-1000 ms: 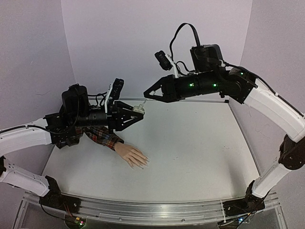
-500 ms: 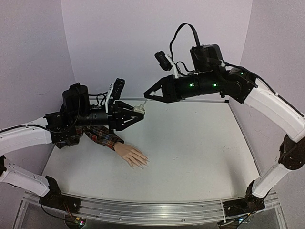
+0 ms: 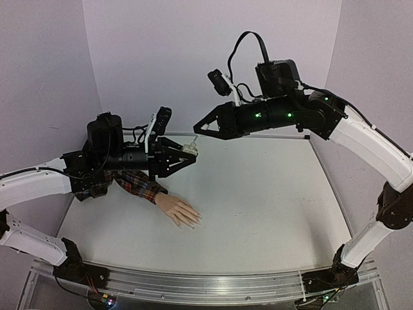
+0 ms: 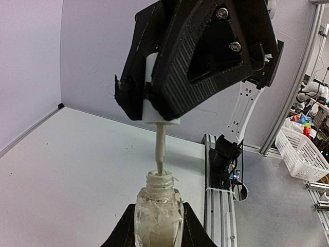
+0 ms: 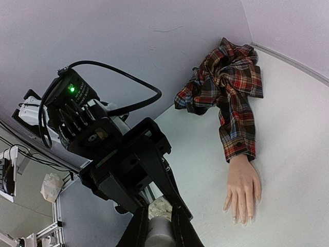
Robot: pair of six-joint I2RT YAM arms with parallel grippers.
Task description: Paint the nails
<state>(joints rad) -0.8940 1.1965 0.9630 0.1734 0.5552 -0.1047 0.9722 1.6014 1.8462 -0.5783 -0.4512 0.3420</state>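
Shifted a little to the right since a second ago, the left fingers (image 3: 181, 155) hang above the tabletop (image 3: 271, 206), just below the right fingers (image 4: 169, 87). On the tabletop lies a plaid sleeve (image 3: 135, 184) with a peach mannequin hand (image 3: 179, 210), palm down. Left fingers pinch a small glass bottle (image 4: 158, 216), neck up. Right fingers clamp a white cap (image 4: 160, 114) above it, its brush stem (image 4: 161, 152) dipping into the open neck. The nails (image 5: 242, 221) point toward the near edge, well apart from the brush.
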